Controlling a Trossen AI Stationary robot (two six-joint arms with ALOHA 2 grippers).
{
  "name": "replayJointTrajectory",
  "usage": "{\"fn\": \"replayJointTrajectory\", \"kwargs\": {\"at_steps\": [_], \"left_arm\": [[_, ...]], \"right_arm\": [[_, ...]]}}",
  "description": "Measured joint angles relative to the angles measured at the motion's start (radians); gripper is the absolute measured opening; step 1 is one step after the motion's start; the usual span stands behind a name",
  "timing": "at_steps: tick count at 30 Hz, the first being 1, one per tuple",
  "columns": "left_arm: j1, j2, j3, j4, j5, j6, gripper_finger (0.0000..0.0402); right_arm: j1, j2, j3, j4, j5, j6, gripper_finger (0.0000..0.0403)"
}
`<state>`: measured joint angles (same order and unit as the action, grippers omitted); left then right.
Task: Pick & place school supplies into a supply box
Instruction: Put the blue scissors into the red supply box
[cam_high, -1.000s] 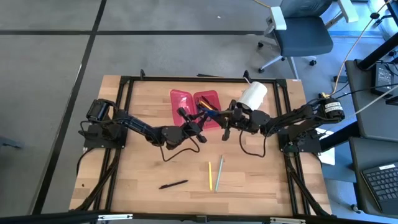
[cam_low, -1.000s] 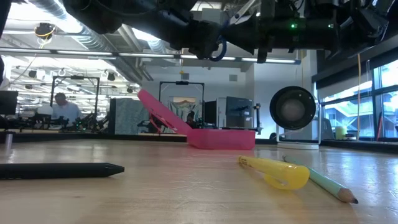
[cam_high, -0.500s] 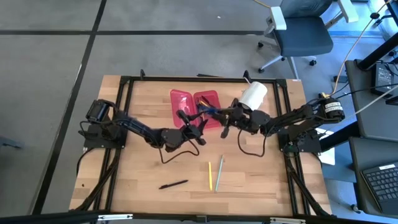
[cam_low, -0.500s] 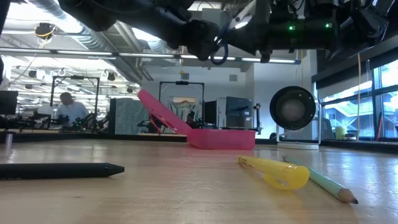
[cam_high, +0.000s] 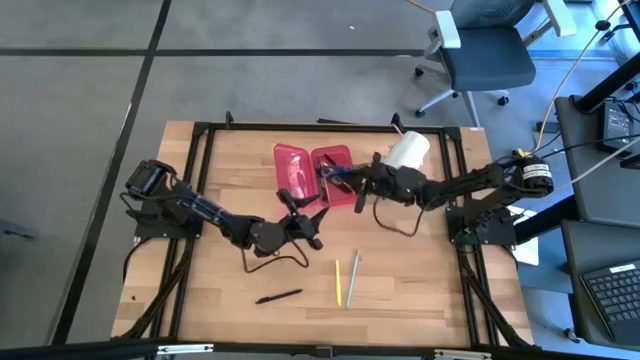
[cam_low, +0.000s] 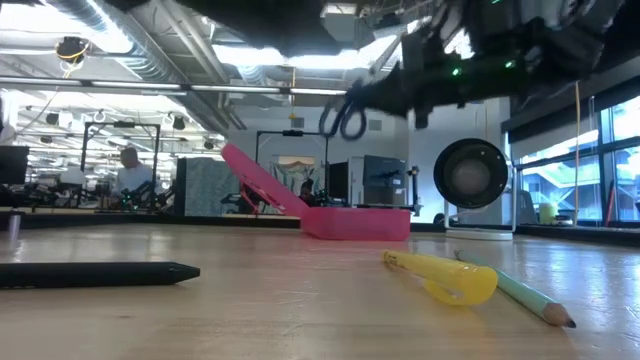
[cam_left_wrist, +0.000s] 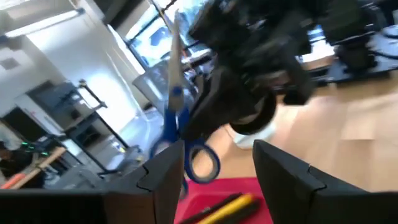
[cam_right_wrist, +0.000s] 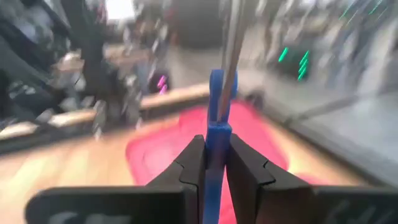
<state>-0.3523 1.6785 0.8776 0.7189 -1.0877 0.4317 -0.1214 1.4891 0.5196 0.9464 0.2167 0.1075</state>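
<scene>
The supply box lies open at the far middle of the table, its lid slanting up; a yellow pen lies inside. My right gripper is shut on the blue-handled scissors above the box's right half. My left gripper stands open nearer the table's near edge, apart from the scissors, with nothing between its fingers. A yellow pen, a green pencil and a black pen lie flat on the near part of the table. My right gripper pinches the scissors' blue handle between its two fingers, which come in nearly level from the table's right and lie across the scissors. The scissors hang clear above the box, the handle loops lowest and the blade pointing up.
A big white roll stands right of the box, beside my right arm. Black frame rails run along the table's edges. An office chair stands beyond the far edge. A person shows far off in the room.
My left gripper has let go of the scissors and drawn back toward the table's near edge. My right gripper has lowered the scissors a little, over the box; they have tipped, with the handle loops now lower.
</scene>
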Motion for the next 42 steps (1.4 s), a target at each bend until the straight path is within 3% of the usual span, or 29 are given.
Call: {"fn": "replayJointTrajectory", "kwargs": {"at_steps": [5, 11, 15, 19, 25, 34, 42], "left_arm": [[-0.029, -0.100, 0.000, -0.256, 0.089, -0.206, 0.0185], [-0.014, -0.193, 0.000, -0.527, 0.348, -0.493, 0.0185], [-0.001, -0.233, 0.000, -0.655, 0.517, -0.630, 0.0185], [0.001, -0.264, 0.000, -0.759, 0.697, -0.744, 0.0185], [0.000, -0.270, 0.000, -0.803, 0.887, -0.797, 0.0186], [0.001, -0.270, 0.000, -0.826, 0.907, -0.706, 0.0186], [0.001, -0.270, 0.000, -0.910, 0.907, -0.786, 0.0184]], "right_arm": [[-0.110, 0.000, 0.141, -0.416, -0.265, 0.093, 0.0049], [-0.167, 0.000, 0.361, -0.967, -0.318, 0.032, 0.0051], [-0.214, 0.000, 0.419, -1.170, -0.413, -0.009, 0.0052], [-0.282, 0.000, 0.410, -1.165, -0.573, -0.011, 0.0052], [-0.358, 0.001, 0.402, -1.107, -0.604, -0.008, 0.0052], [-0.378, 0.122, 0.401, -1.024, -0.693, 0.018, 0.0053], [-0.383, 0.258, 0.401, -0.926, -0.794, 0.046, 0.0053]]}}
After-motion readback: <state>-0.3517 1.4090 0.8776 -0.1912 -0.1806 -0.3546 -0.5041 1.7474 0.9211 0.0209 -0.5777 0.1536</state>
